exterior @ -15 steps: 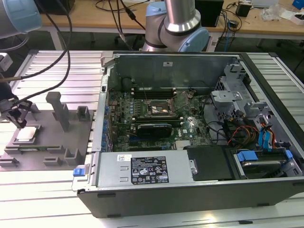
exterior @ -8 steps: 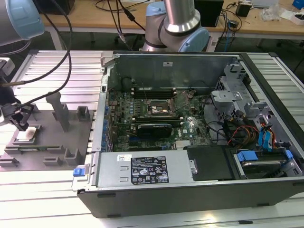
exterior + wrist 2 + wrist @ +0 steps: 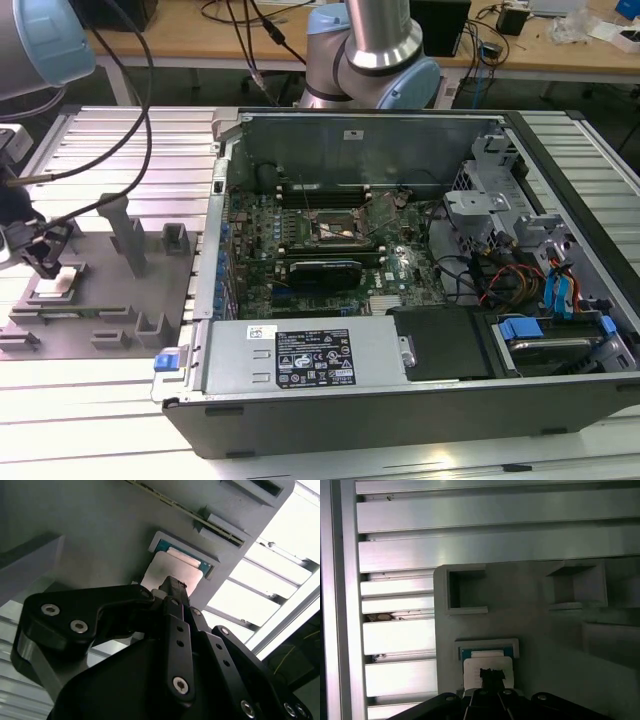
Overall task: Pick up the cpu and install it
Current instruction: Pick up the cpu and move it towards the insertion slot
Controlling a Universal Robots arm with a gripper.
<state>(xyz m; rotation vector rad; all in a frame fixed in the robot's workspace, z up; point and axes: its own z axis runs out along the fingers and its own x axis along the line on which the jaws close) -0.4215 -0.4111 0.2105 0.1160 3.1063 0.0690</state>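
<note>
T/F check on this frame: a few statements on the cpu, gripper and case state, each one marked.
1. The cpu lies on the grey fixture. True.
2. The cpu is seated in the motherboard socket. False: it is on the fixture, outside the computer case.
3. The gripper is right at the cpu. True: both wrist views show its tip over the chip's pale top.
4. The computer case is closed. False: it is open, with the motherboard exposed.
5. The fixture stands at the exterior view's right of the case. False: it stands at the exterior view's left.
</note>
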